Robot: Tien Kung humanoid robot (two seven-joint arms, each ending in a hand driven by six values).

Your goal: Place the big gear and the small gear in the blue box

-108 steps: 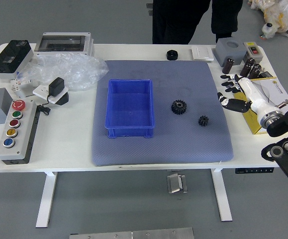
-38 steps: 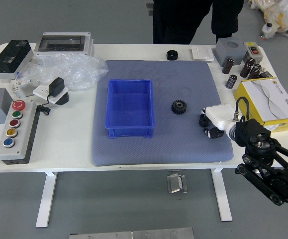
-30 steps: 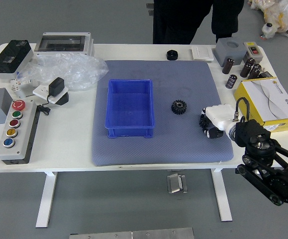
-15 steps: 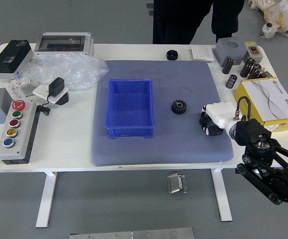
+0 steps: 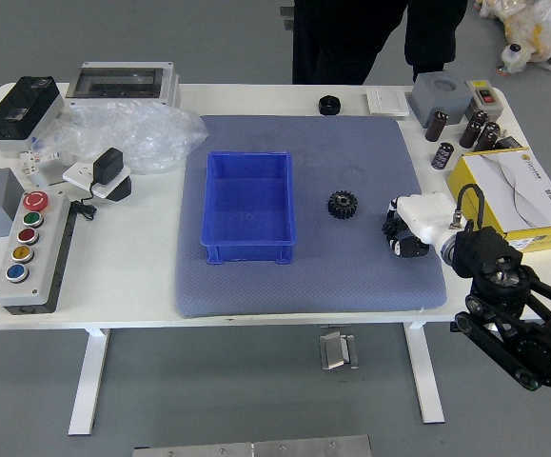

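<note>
Head view: my right hand (image 5: 398,234) is low over the right part of the grey-blue mat (image 5: 304,290) on the white worktop (image 5: 123,276). Whether it is spread, pressed together or pinching something, I cannot tell, and I cannot make out the small gear against its dark parts. The big gear (image 5: 343,204) lies on the mat between my hand and the blue box (image 5: 247,251), touching neither. A yellow-sided carton (image 5: 540,233) lies beyond my wrist. Someone in dark clothes (image 5: 337,43) stands at the far side.
</note>
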